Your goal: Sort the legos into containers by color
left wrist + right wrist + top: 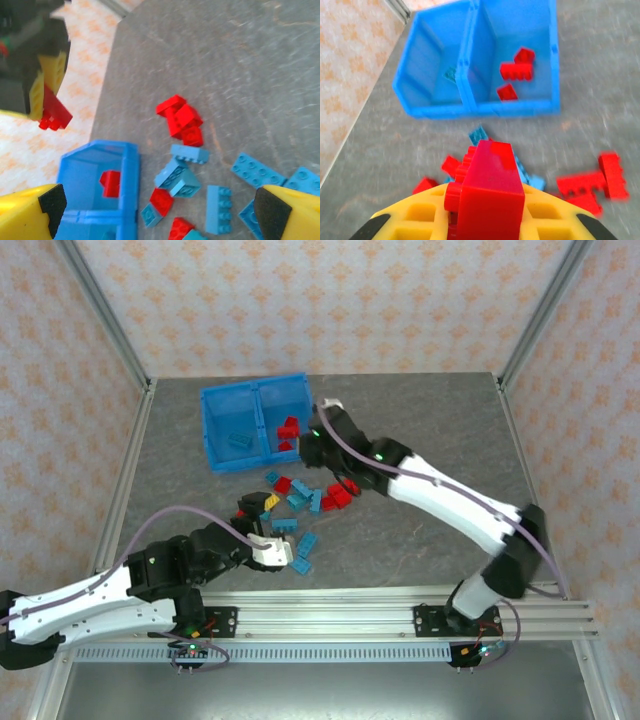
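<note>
**Sorting in progress.** We see the right gripper (485, 222) clamped shut on a red brick (489, 182), held clear of the grey table (430, 410) just beside the blue bin (232, 390). The bin's right compartment holds red bricks (516, 71) and its left holds a single blue brick (238, 440). The left gripper (161, 207), jaws spread wide and empty, hangs over the loose pile (300, 502) of red and blue bricks.

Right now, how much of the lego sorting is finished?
Only a little. Done: a few red legos lie in the right compartment of the bin, and a single blue one in the left. In hand: the right gripper is shut on a red brick. To do: a mixed pile of red and blue bricks on the table, near the open left gripper.
</note>
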